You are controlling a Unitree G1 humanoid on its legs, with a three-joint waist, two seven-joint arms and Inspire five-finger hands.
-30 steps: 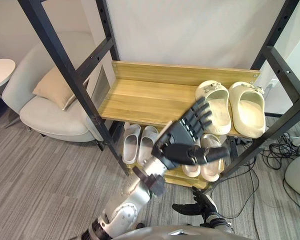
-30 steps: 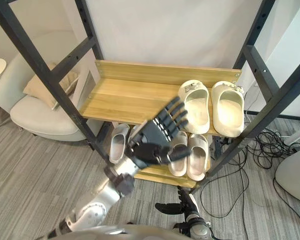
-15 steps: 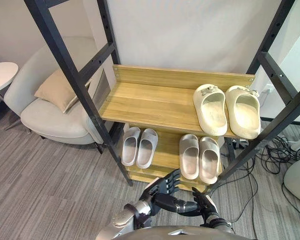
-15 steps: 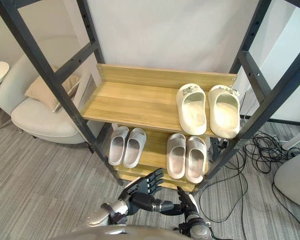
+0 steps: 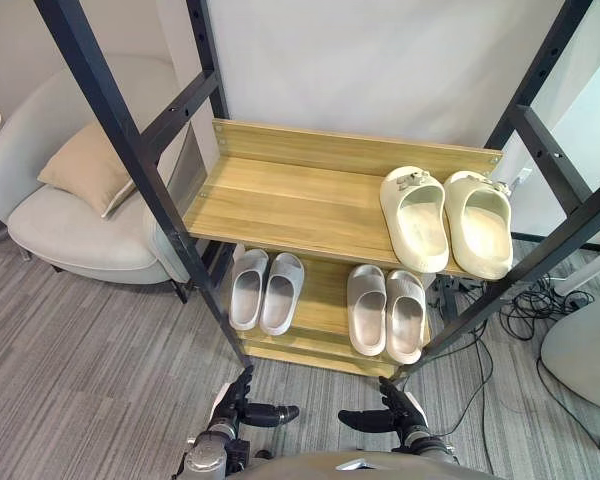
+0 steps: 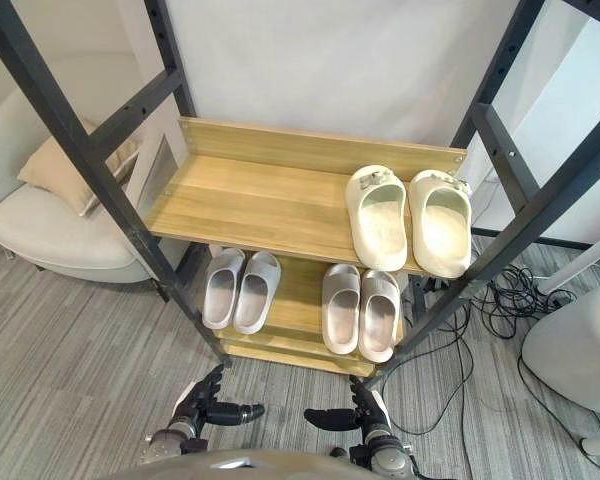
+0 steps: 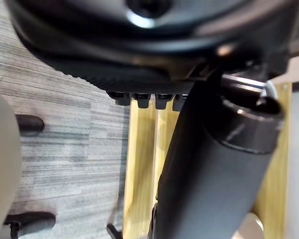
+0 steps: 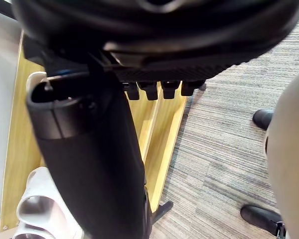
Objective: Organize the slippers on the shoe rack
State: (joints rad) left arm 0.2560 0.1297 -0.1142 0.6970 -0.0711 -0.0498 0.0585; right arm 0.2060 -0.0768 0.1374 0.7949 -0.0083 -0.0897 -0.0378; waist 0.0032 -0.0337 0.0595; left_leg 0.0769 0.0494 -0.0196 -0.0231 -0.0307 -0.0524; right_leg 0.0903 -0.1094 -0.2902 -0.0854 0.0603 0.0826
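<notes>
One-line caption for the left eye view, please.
Three slipper pairs sit tidy on the wooden rack; left hand and right hand hang open below.

We're looking along the right hand [image 8: 154, 40], thumb [image 8: 89, 164] jutting over the wooden shoe rack [image 8: 162, 132], pale slipper [image 8: 36, 209] on it, grey carpet [image 8: 224, 149] alongside.

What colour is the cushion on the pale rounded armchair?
Tan; cushion clearest in left eye view.
</notes>
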